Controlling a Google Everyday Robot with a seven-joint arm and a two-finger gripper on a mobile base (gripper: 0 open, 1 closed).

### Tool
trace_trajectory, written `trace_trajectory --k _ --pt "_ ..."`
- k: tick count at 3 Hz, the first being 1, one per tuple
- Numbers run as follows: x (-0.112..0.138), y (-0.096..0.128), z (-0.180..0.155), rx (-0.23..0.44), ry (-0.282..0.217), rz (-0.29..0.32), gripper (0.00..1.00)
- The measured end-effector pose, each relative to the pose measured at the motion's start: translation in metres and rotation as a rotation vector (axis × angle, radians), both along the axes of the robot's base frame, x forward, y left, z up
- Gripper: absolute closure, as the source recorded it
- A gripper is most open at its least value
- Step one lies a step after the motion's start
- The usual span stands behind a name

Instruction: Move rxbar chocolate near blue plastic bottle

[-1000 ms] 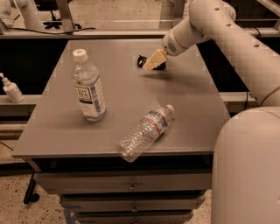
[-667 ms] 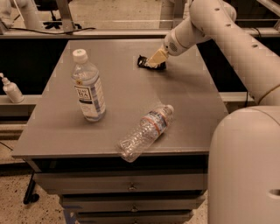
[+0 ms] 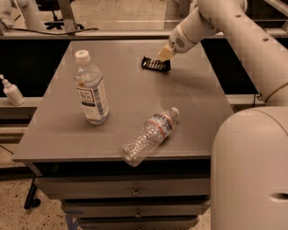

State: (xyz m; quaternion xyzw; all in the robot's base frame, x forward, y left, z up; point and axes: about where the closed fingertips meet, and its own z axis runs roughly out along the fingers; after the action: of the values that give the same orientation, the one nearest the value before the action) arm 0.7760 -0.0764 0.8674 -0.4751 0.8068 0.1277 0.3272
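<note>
**Warm, Muted Light and Soft Shadows**

A yellowish, even light falls from above. The gripper point(image 3: 164, 54) hangs over the far side of the table point(image 3: 58, 134) and casts a faint, soft shadow just below and right of itself. Behind the gripper the floor point(image 3: 121, 13) is brightest. Well in front and left of it, the blue plastic bottle point(image 3: 91, 94) shows pale glints.

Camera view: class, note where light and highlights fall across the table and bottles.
Camera view: warm overall tint; floor beyond the table brighter than its grey top; pale glints on the lying ribbed bottle; the gripper, at the table's far side over the rxbar chocolate, is brightly lit.
</note>
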Motion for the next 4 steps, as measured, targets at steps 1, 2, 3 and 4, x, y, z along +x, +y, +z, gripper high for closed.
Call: trace_trajectory --k 1,2,3,4 --pt "-0.015 -0.008 -0.004 -0.032 0.049 0.027 0.85" --pt "-0.021 -0.017 -0.005 -0.049 0.068 0.040 0.62" --pt "-0.020 -0.024 -0.002 -0.053 0.068 0.044 0.39" --pt "-0.018 -0.029 -0.007 -0.060 0.065 0.043 0.15"
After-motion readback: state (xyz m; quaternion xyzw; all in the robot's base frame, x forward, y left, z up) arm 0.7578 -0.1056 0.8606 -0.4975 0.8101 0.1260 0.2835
